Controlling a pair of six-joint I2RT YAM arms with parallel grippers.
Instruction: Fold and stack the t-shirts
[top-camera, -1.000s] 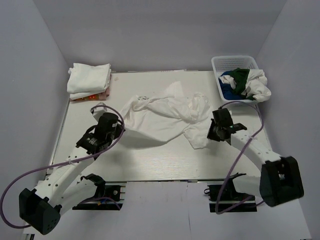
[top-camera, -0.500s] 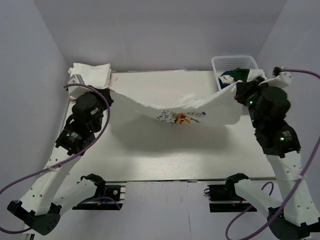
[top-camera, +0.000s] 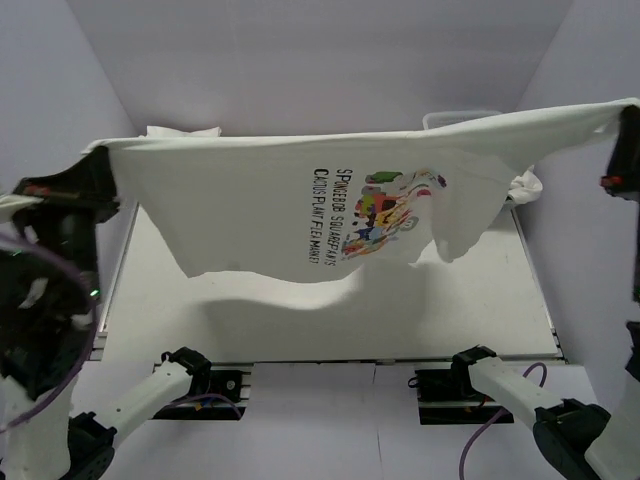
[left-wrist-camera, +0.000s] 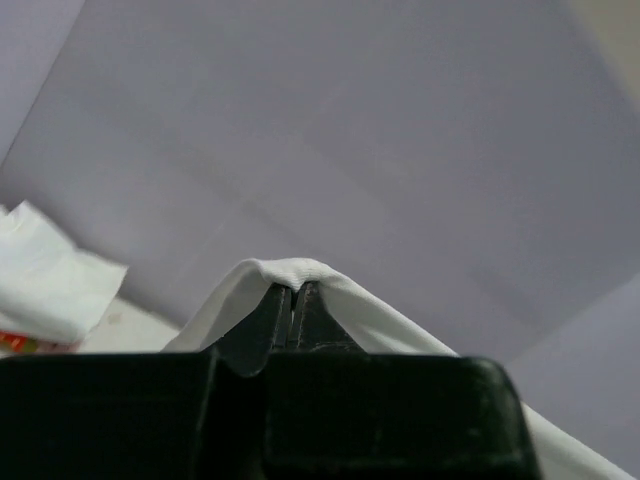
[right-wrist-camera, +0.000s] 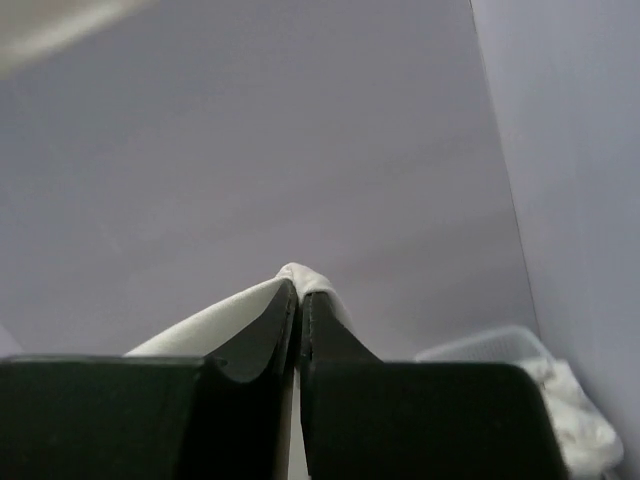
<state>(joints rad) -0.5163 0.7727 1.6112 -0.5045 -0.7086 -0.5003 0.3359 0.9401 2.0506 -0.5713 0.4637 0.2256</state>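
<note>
White worktop (top-camera: 460, 310), lilac walls (top-camera: 300, 60) | printed t-shirt (top-camera: 300, 200) stretched taut, high above worktop, left edge to right edge | left gripper (left-wrist-camera: 295, 300), right gripper (right-wrist-camera: 300, 293): each clamped on a thin cloth fold | risk: shallow pinch slipping under tension, 1 corner dropping.

i see the spread t-shirt (top-camera: 300, 200) hanging above the table (top-camera: 330, 320), stretched from left to right across nearly the whole top view. its left corner sits pinched in the left gripper (left-wrist-camera: 293, 300), its right corner in the right gripper (right-wrist-camera: 299, 293) — both well above the tabletop. behind the shirt, at the far left corner, lies the folded stack (top-camera: 180, 132); at the far right corner stands the basket (top-camera: 462, 116), mostly hidden by the cloth, with loose t-shirts (top-camera: 527, 186) in it.
</note>
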